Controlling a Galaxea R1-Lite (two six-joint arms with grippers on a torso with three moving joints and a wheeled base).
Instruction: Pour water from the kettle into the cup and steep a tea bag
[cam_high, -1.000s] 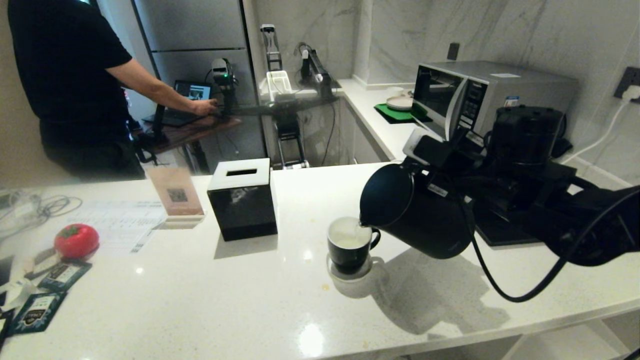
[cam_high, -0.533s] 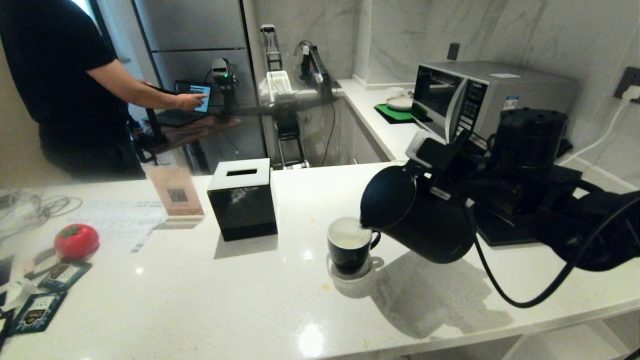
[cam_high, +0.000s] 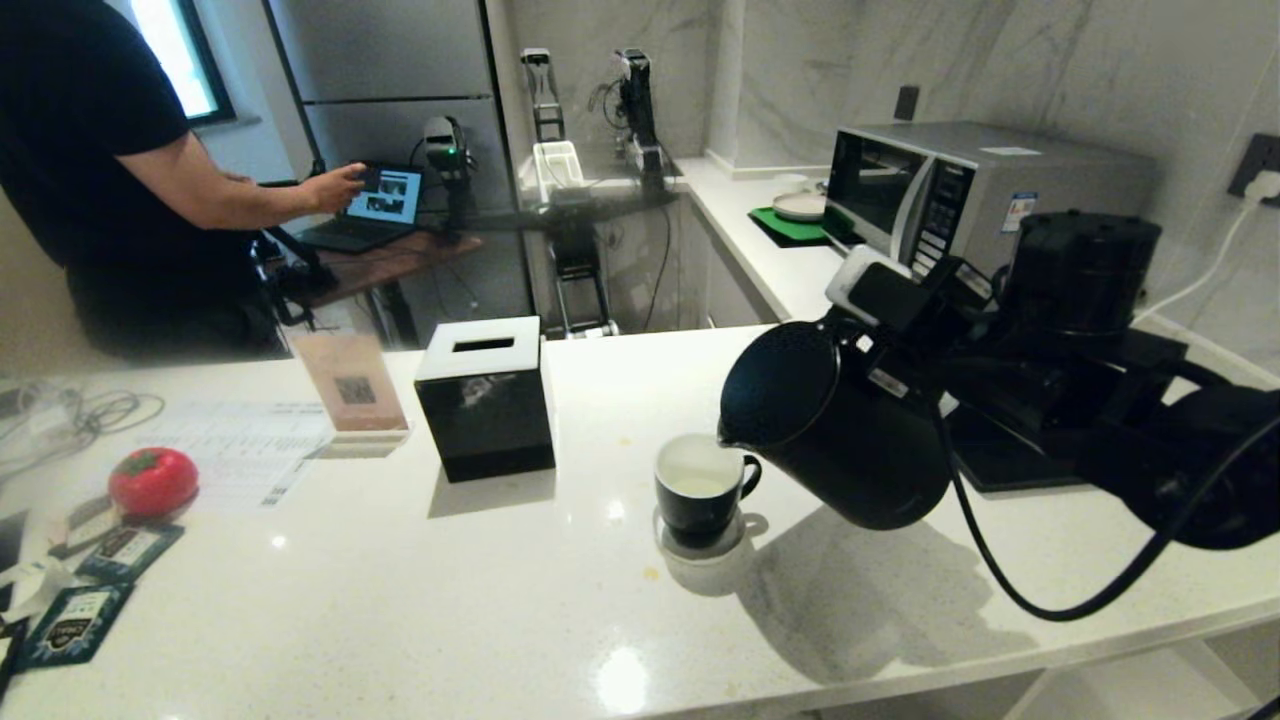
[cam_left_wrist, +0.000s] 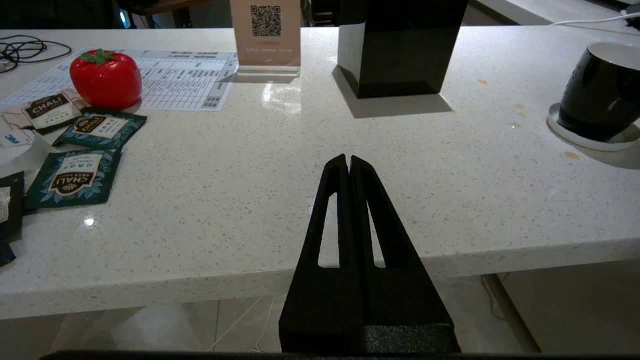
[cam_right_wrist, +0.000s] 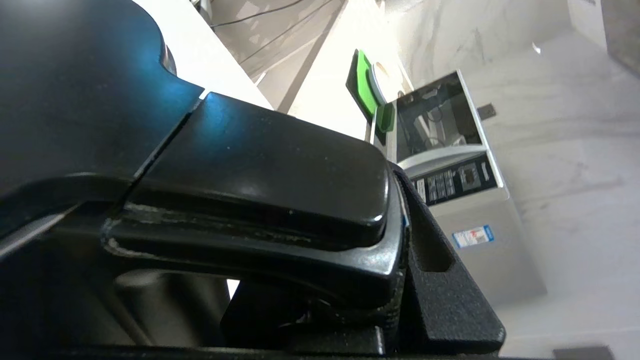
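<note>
The tall black kettle (cam_high: 840, 430) hangs tilted over the counter, its spout just above the rim of the cup (cam_high: 698, 492). My right gripper (cam_high: 905, 325) is shut on the kettle's handle (cam_right_wrist: 260, 200); one of its fingers (cam_right_wrist: 445, 290) presses against the handle's side. The black cup stands on a small white coaster and holds a pale pool of water (cam_high: 697, 486). From the left wrist view the cup (cam_left_wrist: 600, 95) is far off to one side. My left gripper (cam_left_wrist: 349, 161) is shut on nothing, parked low at the counter's front edge. The tea sachets are in view.
A black tissue box (cam_high: 487, 398) and a QR-code card (cam_high: 352, 385) stand left of the cup. A red tomato-shaped object (cam_high: 153, 481) and teal sachets (cam_high: 75, 620) lie at the far left. The microwave (cam_high: 960, 190) stands behind my right arm. A person (cam_high: 110, 180) is at a laptop beyond the counter.
The kettle has shifted slightly with my right arm, spout still over the cup. The person's hand moved from the desk up to the laptop screen.
</note>
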